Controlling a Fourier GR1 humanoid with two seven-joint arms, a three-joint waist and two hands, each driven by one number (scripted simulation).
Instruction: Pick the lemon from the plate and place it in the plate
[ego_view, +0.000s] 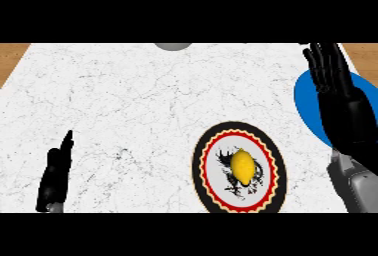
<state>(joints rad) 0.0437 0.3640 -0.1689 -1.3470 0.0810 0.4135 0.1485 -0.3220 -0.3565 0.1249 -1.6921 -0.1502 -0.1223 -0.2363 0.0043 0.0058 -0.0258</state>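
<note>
Two plates on our counter (111, 100) | lemon (242, 166) sits mid patterned plate (210, 150), not yet picked | right robot hand (336, 85) over blue plate (308, 100), fingers straight, empty | left robot hand (56, 172) rests open near lower-left edge, empty

We are seeing the lemon (242, 166) lying on the near plate (209, 155), with the second plate (310, 100) sitting behind it to the right.
</note>
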